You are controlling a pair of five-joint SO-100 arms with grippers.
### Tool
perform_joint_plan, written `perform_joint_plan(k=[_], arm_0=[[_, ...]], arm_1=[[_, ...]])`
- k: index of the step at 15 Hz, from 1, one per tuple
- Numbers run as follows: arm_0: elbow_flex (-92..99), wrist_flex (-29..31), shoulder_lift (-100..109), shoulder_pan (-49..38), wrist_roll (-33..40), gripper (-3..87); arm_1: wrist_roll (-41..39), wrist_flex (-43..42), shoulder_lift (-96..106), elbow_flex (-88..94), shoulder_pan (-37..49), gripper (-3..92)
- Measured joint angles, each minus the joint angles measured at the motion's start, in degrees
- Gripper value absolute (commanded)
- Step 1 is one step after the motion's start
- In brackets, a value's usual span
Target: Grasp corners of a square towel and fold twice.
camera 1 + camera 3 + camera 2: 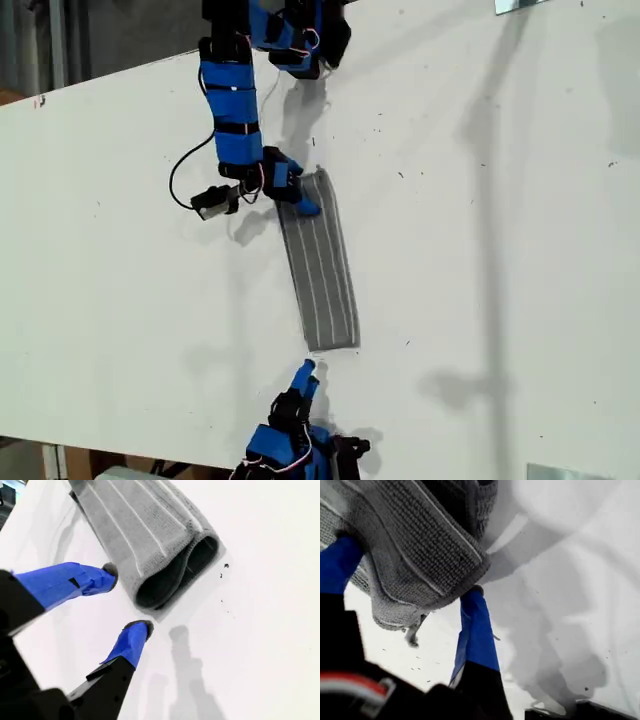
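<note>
- The white table fills almost the whole exterior view, its matte top lightly specked and crossed by soft grey shadows; a dark strip of room shows past its edge at 11 o'clock.
- The towel lies near the middle of the table as a long narrow band, running from about 12 o'clock toward 6 o'clock between my 2 arms.
- My first gripper sits at the band's 12 o'clock end. Its wrist view shows what the exterior view cannot: the blue fingers spread apart, with coarse knitted grey folds bunched between them.
- My second gripper hovers just off the 6 o'clock end, released and clear of the cloth.
- Its wrist view reveals the towel's end as 2 rounded loops, thin white stripes along the weave.
</note>
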Motion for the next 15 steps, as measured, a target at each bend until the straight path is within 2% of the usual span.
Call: perform_joint_plan(k=[1,2,3,4,7,10,12,15], arm_0=[[4.04,3.6,9.49,0.62,-1.76,18.3],[6.59,6.59,16.87,1.23,-3.08,18.2],[7.82,7.29,19.78,1.67,-3.87,18.2],[8.44,7.56,20.57,1.85,-4.39,18.2],[11.43,6.77,21.71,1.76,-4.66,18.2],[13.89,5.45,21.71,-0.35,-3.08,18.7],[15.29,5.01,21.71,-3.43,-1.32,19.0],[18.63,3.69,21.71,-7.65,-0.18,19.2]], arm_1=[[0.0,-1.49,-1.14,0.35,-0.62,43.1],[0.0,-2.46,-2.02,0.88,-1.41,31.6],[0.97,-2.99,-2.81,1.41,-1.85,12.4],[1.85,-3.43,-2.99,2.29,-2.46,2.7],[8.35,-3.52,1.58,9.23,-4.04,-0.1],[14.94,-1.32,17.93,25.22,-3.08,-0.1],[20.21,4.75,33.75,32.61,-3.78,-0.1],[29.97,16.0,58.36,35.24,-12.13,-0.1]])
